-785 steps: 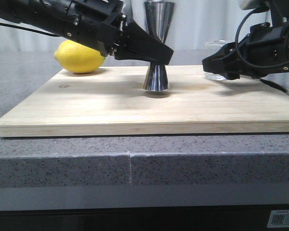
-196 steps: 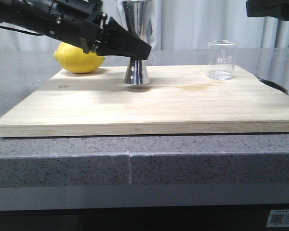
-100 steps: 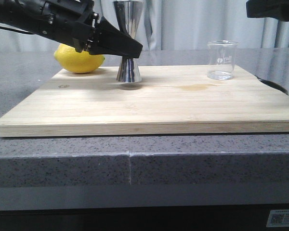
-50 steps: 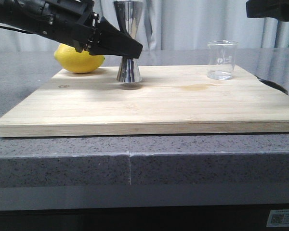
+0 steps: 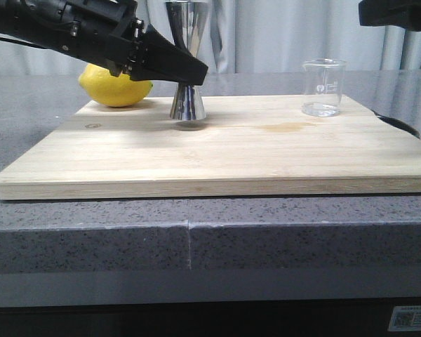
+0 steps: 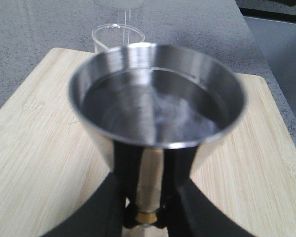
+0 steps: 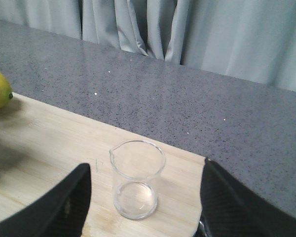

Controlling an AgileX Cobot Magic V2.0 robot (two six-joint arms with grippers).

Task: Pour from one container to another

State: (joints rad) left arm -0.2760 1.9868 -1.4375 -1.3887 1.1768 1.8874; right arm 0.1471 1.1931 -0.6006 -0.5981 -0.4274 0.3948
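1. Yellow lemon [image 5: 114, 86] sat at the far left of the wooden board [image 5: 217, 158], half hidden behind the left arm.
2. The left gripper [image 5: 191, 72] squeezed the shiny jigger [image 5: 187, 60] at its thin waist. The jigger was held upright just above the board, and its top was cut off in the front view.
3. The glass beaker [image 5: 323, 87] stood alone, far right on the board.
4. The right gripper [image 7: 143, 197] hung above it, spread wide, its tips cut off.
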